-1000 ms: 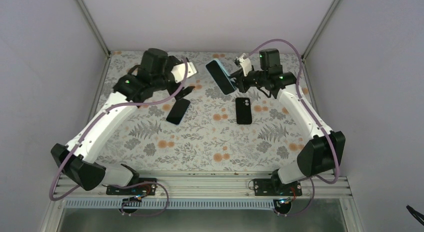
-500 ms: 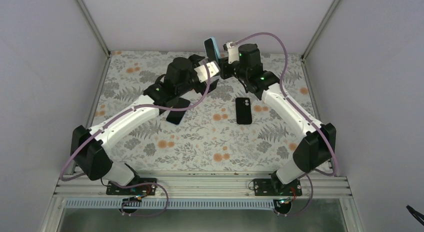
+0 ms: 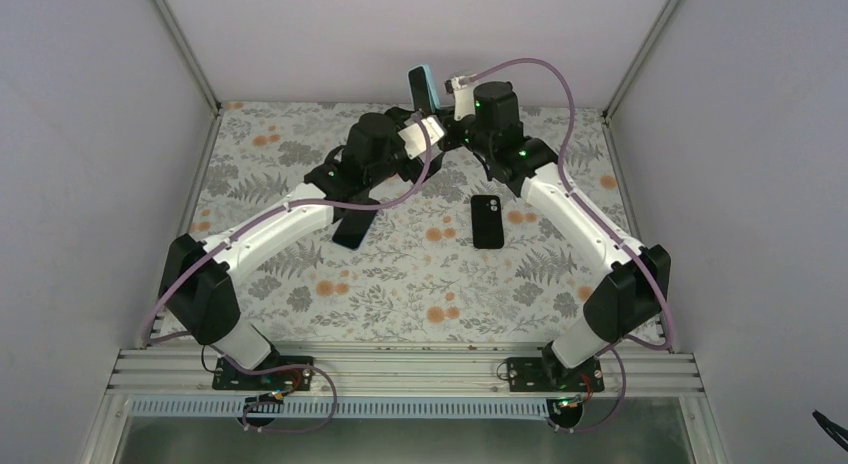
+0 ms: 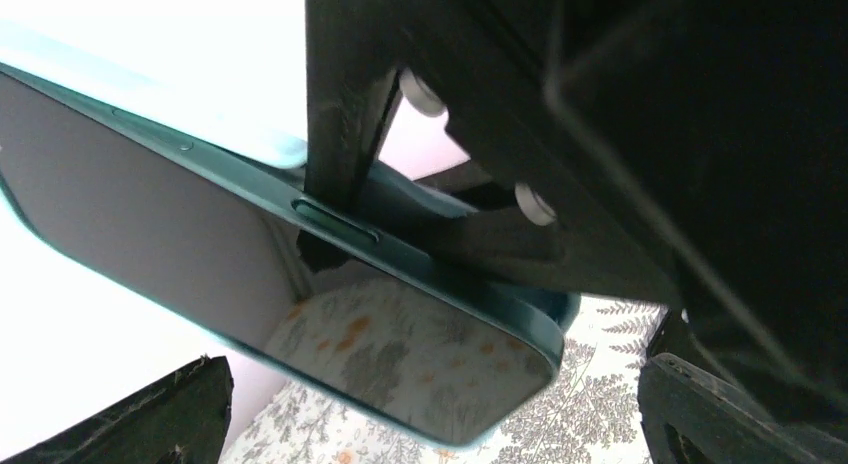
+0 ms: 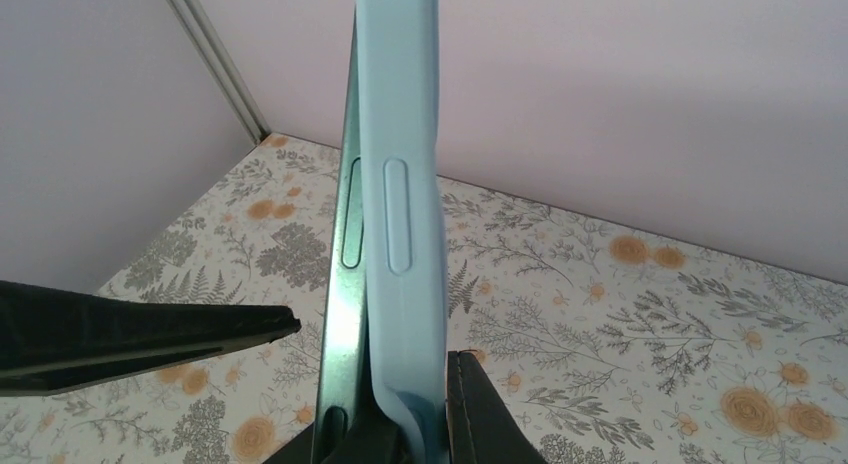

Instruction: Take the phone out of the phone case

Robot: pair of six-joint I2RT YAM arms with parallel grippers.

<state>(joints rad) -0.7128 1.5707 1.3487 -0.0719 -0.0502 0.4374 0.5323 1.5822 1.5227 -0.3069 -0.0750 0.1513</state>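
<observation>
Above the far counter [image 3: 400, 274], my right hand [image 5: 400, 429] clamps the phone [image 5: 343, 284], upright in its blue case [image 5: 405, 184]; my left hand [image 3: 428, 132] is spread wide just beside it.

The case [image 5: 400, 184] is showing pale blue, the phone [image 4: 180, 234] a teal rim and dark screen. The table [image 3: 420, 274] is showing grey ferns and orange flowers.
</observation>
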